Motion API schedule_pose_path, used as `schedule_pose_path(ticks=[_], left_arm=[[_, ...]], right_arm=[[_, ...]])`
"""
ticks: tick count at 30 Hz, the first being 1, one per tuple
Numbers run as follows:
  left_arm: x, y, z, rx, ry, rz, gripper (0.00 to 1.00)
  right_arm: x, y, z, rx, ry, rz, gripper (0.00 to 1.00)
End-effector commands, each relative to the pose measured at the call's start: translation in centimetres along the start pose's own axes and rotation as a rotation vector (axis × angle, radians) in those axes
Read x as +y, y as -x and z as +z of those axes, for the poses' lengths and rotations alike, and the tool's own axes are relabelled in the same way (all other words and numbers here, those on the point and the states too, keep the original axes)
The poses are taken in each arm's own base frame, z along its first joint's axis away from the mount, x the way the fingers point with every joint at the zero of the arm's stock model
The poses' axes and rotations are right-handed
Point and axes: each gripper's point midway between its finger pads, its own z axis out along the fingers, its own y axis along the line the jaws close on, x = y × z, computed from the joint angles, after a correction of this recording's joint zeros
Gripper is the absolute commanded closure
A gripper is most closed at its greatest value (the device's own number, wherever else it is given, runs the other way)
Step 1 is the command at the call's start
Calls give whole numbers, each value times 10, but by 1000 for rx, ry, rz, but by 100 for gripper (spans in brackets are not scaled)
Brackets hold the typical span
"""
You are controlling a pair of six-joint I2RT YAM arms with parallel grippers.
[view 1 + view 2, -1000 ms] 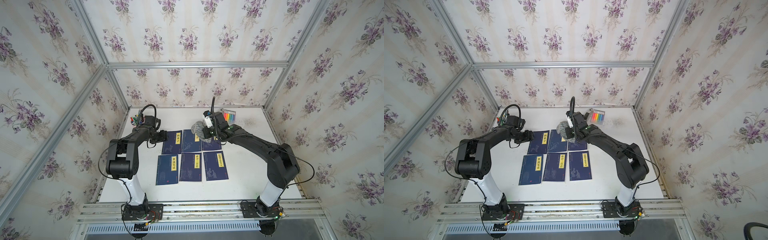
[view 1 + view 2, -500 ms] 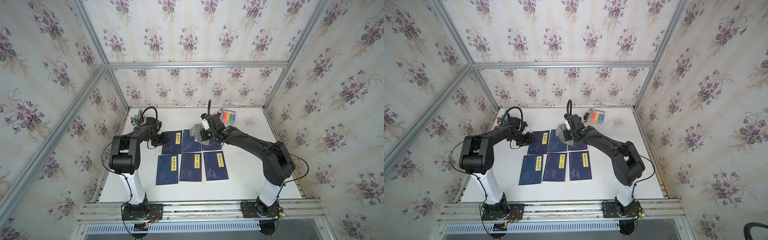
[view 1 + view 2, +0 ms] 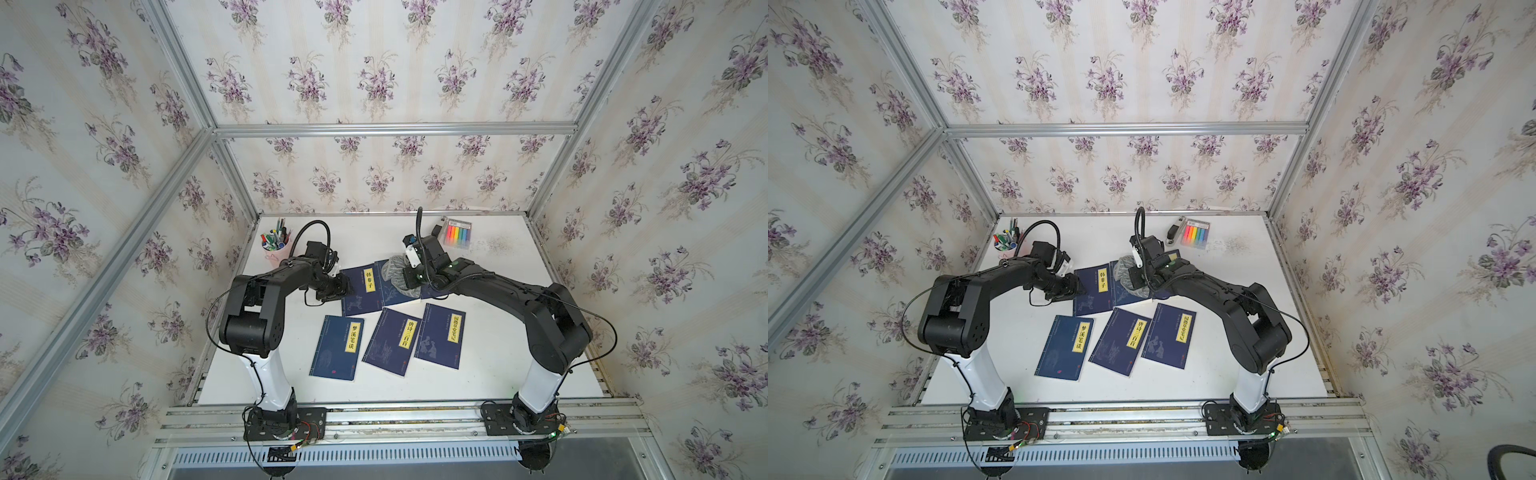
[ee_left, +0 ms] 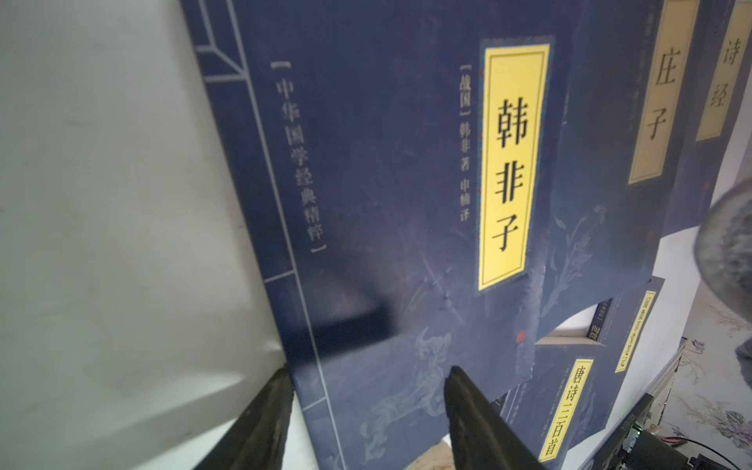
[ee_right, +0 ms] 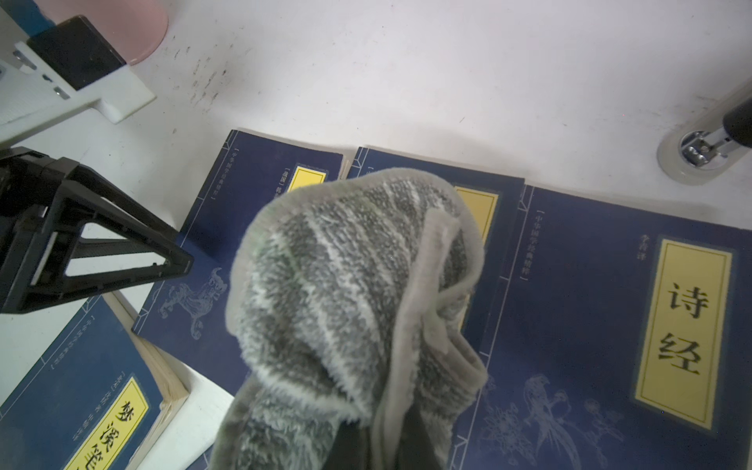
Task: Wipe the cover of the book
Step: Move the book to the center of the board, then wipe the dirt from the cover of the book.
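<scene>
Several dark blue books with yellow title labels lie on the white table (image 3: pixel 498 332). My left gripper (image 4: pixel 368 374) is open at the near-left corner of the back-left book (image 3: pixel 361 291) (image 4: pixel 386 183). One of its fingers (image 4: pixel 272 407) is on the table beside the spine and the other is over the cover. My right gripper (image 5: pixel 378 435) is shut on a grey fluffy cloth (image 5: pixel 346 285) (image 3: pixel 397 272). The cloth hangs over the back middle book (image 5: pixel 480 203) and overlaps the back-left book's edge. The cloth hides the right gripper's fingertips.
Three more books lie in a front row (image 3: pixel 392 343). A pink pen cup (image 3: pixel 274 249) stands at the back left, close behind my left arm. A pack of coloured highlighters (image 3: pixel 457 233) and a dark stapler (image 3: pixel 1175 230) lie at the back right.
My left gripper has moved right and forward to the back-left book's corner, and its jaws have narrowed slightly. My right gripper has lowered the cloth slightly over the back middle book.
</scene>
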Motion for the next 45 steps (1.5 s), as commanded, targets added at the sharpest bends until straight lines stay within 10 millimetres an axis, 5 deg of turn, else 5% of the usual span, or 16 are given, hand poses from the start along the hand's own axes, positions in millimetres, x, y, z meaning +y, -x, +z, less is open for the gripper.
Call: schedule_pose_path(ticks=[1, 11, 17, 23, 31, 37, 45], left_arm=[[-7, 0, -1, -4, -33, -11, 39], [-2, 36, -26, -74, 67, 45, 49], [20, 61, -38, -93, 113, 26, 55], [32, 71, -30, -88, 71, -7, 59], [25, 74, -20, -77, 12, -3, 62], [23, 73, -10, -49, 9, -3, 69], [27, 74, 7, 2, 12, -31, 78]], right_arm=[[6, 12, -5, -46, 23, -4, 100], [49, 22, 15, -31, 43, -74, 100], [64, 23, 32, -27, 24, -31, 100], [77, 26, 45, -38, 31, 17, 100], [82, 32, 76, 1, -22, 18, 100], [73, 16, 112, 95, -91, 9, 100], [70, -26, 124, 210, -90, 26, 100]])
